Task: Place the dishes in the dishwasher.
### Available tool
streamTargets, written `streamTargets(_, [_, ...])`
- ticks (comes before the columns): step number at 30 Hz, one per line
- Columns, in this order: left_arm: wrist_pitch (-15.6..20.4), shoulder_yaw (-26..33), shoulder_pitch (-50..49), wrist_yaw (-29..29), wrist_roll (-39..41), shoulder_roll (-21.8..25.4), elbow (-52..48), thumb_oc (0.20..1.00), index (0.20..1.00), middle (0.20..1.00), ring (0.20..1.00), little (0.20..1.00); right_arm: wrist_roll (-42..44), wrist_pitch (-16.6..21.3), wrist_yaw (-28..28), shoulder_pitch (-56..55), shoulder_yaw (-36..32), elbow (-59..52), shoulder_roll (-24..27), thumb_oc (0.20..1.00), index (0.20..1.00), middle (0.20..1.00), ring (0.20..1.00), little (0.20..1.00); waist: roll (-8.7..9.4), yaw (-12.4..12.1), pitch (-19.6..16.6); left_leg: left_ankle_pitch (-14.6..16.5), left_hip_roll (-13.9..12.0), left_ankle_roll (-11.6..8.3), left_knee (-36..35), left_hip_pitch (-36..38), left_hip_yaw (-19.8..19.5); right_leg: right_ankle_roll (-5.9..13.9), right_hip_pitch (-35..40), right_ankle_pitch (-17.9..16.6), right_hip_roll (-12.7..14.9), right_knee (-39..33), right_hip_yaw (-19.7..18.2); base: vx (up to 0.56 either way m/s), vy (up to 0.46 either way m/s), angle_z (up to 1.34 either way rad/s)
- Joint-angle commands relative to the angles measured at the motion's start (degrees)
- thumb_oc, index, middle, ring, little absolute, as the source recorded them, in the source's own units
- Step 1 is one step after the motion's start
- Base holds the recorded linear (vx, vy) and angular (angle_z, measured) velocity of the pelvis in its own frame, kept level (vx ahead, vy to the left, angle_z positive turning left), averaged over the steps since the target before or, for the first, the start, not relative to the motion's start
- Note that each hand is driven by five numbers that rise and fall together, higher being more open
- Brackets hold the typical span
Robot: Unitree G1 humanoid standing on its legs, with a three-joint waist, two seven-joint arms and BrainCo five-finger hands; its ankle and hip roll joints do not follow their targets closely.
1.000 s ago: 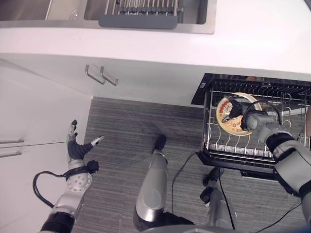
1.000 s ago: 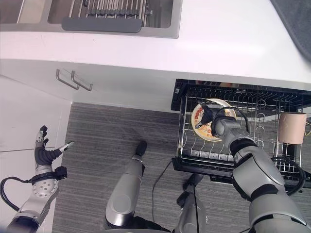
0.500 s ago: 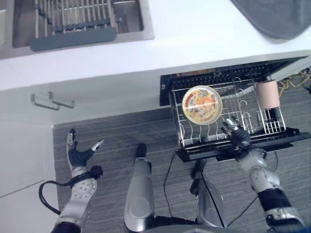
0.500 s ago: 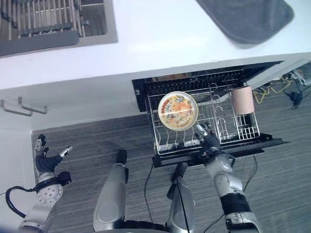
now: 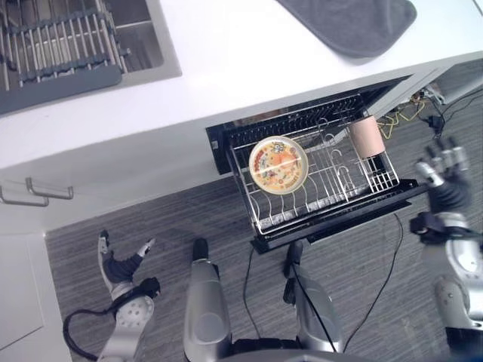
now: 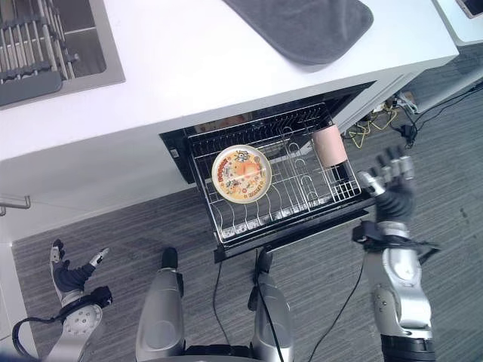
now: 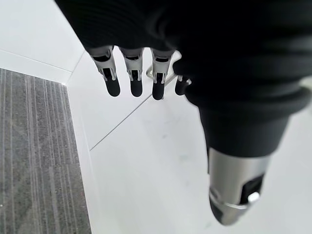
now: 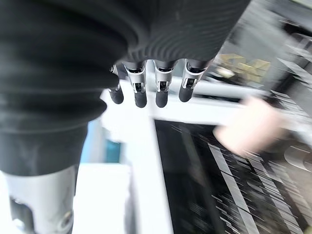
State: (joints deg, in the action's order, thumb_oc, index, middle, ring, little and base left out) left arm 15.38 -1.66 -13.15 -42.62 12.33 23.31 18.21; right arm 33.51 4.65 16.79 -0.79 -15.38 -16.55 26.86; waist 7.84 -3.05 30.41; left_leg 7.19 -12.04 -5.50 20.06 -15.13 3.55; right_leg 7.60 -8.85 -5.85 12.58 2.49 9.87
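- Your view looks down on a white tabletop (image 5: pixel 226 68) with a dishwasher (image 5: pixel 226 143) beneath it; its wire rack (image 5: pixel 317 188) stands pulled out over a grey striped floor (image 5: pixel 151 219).
- A round plate (image 5: pixel 278 165) with an orange and red pattern lies flat on the rack's tines, towards the robot's left side of the rack; it rests on the wires, with no hand on it.
- A pale pink cup (image 5: pixel 366 136) sits at the rack's far right corner, well apart from the plate.
- Your right hand (image 6: pixel 389 192) hovers beside the rack's right end with its fingers spread and straight, holding nothing; it is near the cup but not touching it.
- Your left hand (image 5: pixel 117 264) hangs low over the floor by a white cupboard (image 7: pixel 161 165), fingers and thumb relaxed and empty.
- A sink (image 5: pixel 143 38) with a dish grid (image 5: pixel 53 53) lies at the tabletop's left end; a dark grey mat (image 5: pixel 347 23) lies at the right; no dishes show there.
- Judgement: the plate looks rigid, smooth and breakable, probably slippery at the glaze; if it needs reseating, pinch it at the rim, thumb on one face and fingers on the other, and lower it gently between tines; the cup is best taken round its wall.
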Motion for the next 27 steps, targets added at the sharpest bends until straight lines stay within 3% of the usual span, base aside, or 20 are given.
streamTargets(1, [3.68,2.74,-3.66,-0.99,-1.63,0.18,0.32,1.000,1.000,1.000,1.000,1.000,-3.82,4.12,5.76,-0.05,-3.01,0.43,2.91,1.000,1.000,1.000,1.000,1.000,-2.19,0.38,-4.83,-4.30,-1.41,-0.63,-6.31,3.28,2.64,0.15,4.11,7.65,0.82,6.05,1.77,0.01,0.048,-0.09])
streamTargets(8, [4.81,4.21,-4.34,0.35,-2.65,-1.25,3.46,1.000,1.000,1.000,1.000,1.000,-0.16,4.13,14.39,-4.13,-5.07,14.69,-2.48,1.000,1.000,1.000,1.000,1.000,-2.91,0.53,-6.66,-4.11,-1.68,-0.87,-4.88,3.80,3.42,0.17,6.33,7.83,1.53,5.51,2.56,0.03,-0.006,-0.02])
streamTargets(15, [3.17,2.73,-2.75,1.22,-2.43,-0.96,5.60,1.000,1.000,1.000,1.000,1.000,8.88,3.51,14.04,-1.79,-3.25,32.05,-3.97,1.000,1.000,1.000,1.000,1.000,-4.91,-1.26,-7.23,-4.79,-1.77,-1.67,-3.66,3.28,2.34,-0.10,8.22,8.01,2.16,5.29,4.44,0.05,-0.020,0.03])
streamTargets(16, [3.02,2.19,-2.56,1.20,-2.32,-1.06,5.98,1.000,1.000,1.000,1.000,1.000,10.76,3.54,13.35,-1.10,-2.86,34.69,-4.23,0.878,0.878,0.878,0.878,0.878,-5.27,-1.59,-7.37,-5.00,-1.67,-1.83,-3.72,3.20,2.10,-0.14,8.45,8.04,2.25,5.19,4.68,0.05,0.000,0.13])
streamTargets(18, [2.95,0.91,-1.84,0.84,-2.15,-1.01,6.72,1.000,1.000,1.000,1.000,1.000,16.38,4.05,11.62,0.39,-1.77,39.48,-5.24,0.325,0.325,0.325,0.325,0.325,-5.93,-2.10,-7.41,-5.23,-1.29,-1.94,-3.68,2.89,1.52,-0.27,8.52,8.06,2.44,5.29,5.00,0.03,0.001,0.15])
streamTargets(19, [2.94,0.52,-1.49,0.74,-1.98,-0.91,7.02,1.000,1.000,1.000,1.000,1.000,18.57,4.26,10.53,0.86,-1.28,40.91,-5.56,0.200,0.200,0.200,0.200,0.200,-6.11,-2.23,-7.41,-5.29,-1.16,-1.94,-3.67,2.77,1.36,-0.30,8.47,8.06,2.52,5.36,5.11,0.02,0.001,0.11])
streamTargets(21, [3.35,-0.79,-0.84,0.41,-1.55,-0.63,7.98,1.000,1.000,1.000,1.000,1.000,26.59,4.14,7.73,2.24,-0.21,44.57,-6.75,0.200,0.200,0.200,0.200,0.200,-6.50,-2.54,-7.44,-5.48,-0.85,-2.01,-3.62,2.47,0.98,-0.36,8.34,8.04,2.71,5.52,5.27,0.01,-0.001,0.08])
streamTargets(23, [4.29,-2.87,0.03,-0.40,-1.27,-0.78,9.59,1.000,1.000,1.000,1.000,1.000,40.13,3.45,2.79,4.60,1.16,49.89,-9.04,0.200,0.200,0.200,0.200,0.200,-7.14,-3.02,-7.48,-5.60,-0.47,-2.03,-3.56,2.23,0.46,-0.64,7.96,8.09,2.87,5.92,5.32,0.01,0.002,0.02])
streamTargets(27, [4.78,-5.20,0.50,-1.29,-1.00,-1.14,10.59,1.000,1.000,1.000,1.000,1.000,50.02,1.30,-0.73,7.20,2.72,52.94,-10.18,0.200,0.200,0.200,0.200,0.200,-7.91,-3.47,-7.68,-5.61,-0.10,-2.00,-3.39,2.32,-0.03,-0.82,7.45,8.21,3.31,6.83,5.27,0.03,0.028,0.10])
